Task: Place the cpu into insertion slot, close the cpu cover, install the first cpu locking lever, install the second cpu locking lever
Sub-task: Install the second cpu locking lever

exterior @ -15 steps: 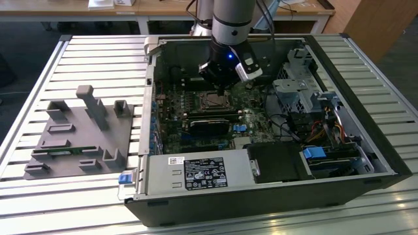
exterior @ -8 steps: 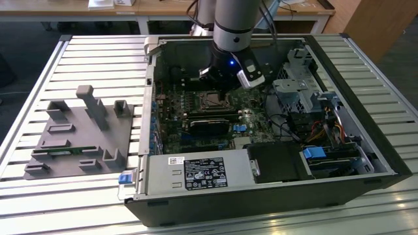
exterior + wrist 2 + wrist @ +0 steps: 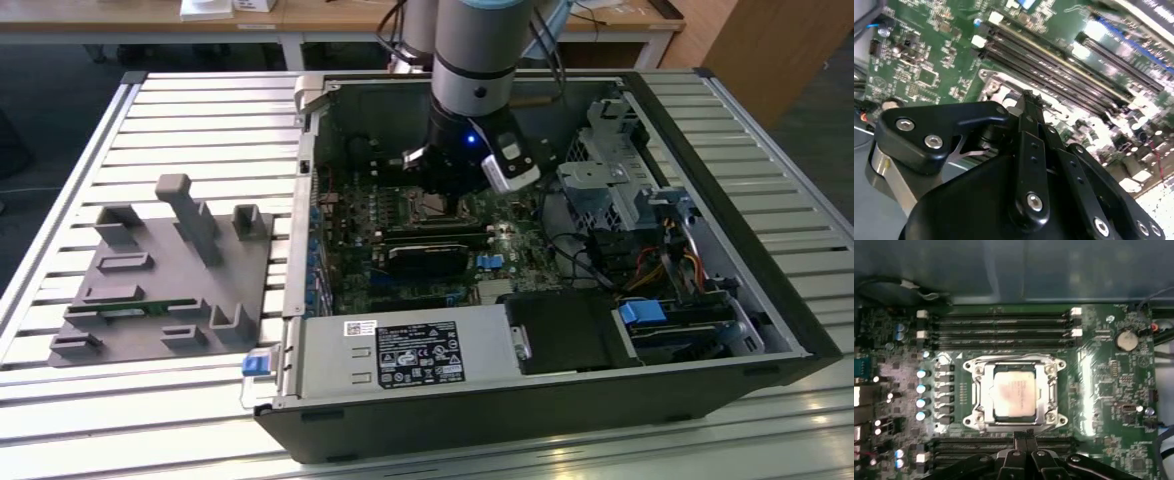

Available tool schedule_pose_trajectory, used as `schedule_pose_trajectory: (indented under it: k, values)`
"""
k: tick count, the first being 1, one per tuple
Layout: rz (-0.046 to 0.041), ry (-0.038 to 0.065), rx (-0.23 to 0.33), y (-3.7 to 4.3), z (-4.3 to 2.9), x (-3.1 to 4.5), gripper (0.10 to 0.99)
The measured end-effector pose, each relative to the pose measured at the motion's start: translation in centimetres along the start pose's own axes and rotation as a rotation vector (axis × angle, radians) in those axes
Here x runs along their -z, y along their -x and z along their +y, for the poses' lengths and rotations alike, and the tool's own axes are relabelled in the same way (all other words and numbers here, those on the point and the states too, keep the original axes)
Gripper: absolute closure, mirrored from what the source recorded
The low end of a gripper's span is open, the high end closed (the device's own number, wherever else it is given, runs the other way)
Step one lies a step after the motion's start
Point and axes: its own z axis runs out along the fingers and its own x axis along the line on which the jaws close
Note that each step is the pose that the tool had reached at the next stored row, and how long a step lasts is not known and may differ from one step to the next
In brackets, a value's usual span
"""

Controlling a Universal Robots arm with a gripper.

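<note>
The cpu was found seated under the closed cpu cover (socket framed); gripper fingers were pressed together, empty.

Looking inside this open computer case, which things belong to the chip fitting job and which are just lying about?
Job:
- cpu, seated in the socket
- cpu cover, closed down around it
- insertion slot under the arm
- gripper at the socket's edge

Lying about:
- grey holder block beside the case
- memory slots
- coin battery
- power supply
</note>
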Motion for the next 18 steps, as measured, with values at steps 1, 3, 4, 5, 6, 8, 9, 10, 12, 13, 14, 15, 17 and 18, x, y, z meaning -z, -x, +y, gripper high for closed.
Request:
schedule_pose_trajectory:
  k: [1, 3, 4, 5, 6, 8, 9, 10, 12, 13, 14, 15, 17, 18]
  values:
    - [-0.0004, 0.000, 0.000, -0.27, -0.13, 0.00, 0.980]
    - [-0.0010, 0.001, 0.000, -0.90, -0.34, 0.01, 0.980]
    - [-0.0014, 0.001, 0.000, -1.22, -0.41, 0.01, 0.980]
    - [-0.0015, 0.001, 0.000, -1.51, -0.46, 0.02, 0.980]
    - [-0.0015, 0.001, 0.000, -1.74, -0.49, 0.01, 0.980]
    - [-0.0016, 0.001, 0.000, -1.91, -0.50, -0.12, 0.980]
    - [-0.0015, 0.003, 0.000, -1.92, -0.52, -0.26, 0.980]
    - [-0.0014, 0.005, 0.000, -1.92, -0.53, -0.40, 0.980]
    - [-0.0013, 0.009, 0.000, -1.92, -0.56, -0.67, 0.980]
    - [-0.0012, 0.012, 0.000, -1.92, -0.57, -0.81, 0.980]
    - [-0.0011, 0.014, 0.000, -1.92, -0.58, -0.94, 0.980]
    - [-0.0010, 0.017, 0.000, -1.92, -0.59, -1.05, 0.980]
    - [-0.0007, 0.027, 0.001, -2.00, -0.67, -1.17, 0.980]
    - [-0.0004, 0.034, 0.001, -2.08, -0.79, -1.17, 0.980]
